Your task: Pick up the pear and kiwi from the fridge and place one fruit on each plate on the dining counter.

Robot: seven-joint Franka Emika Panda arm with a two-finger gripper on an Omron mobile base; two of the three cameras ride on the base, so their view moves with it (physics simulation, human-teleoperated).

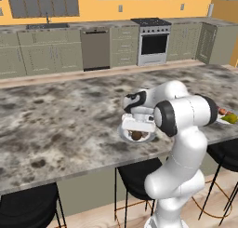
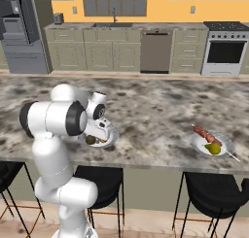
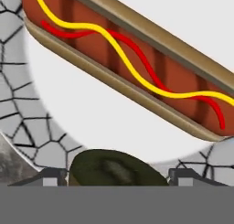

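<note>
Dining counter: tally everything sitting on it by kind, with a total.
Plates: 2, the near plate and the far plate
Kiwi: 1
Pear: 1
Hot dog: 1
Skewer: 1
Total: 6

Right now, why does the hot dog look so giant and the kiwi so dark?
Hand view: the camera sits right above the plate, so the hot dog looks huge, and the kiwi lies in shade at the bottom. Left base view: the kiwi is small and dim under the gripper. Right base view: everything looks soft and grainy.
</note>
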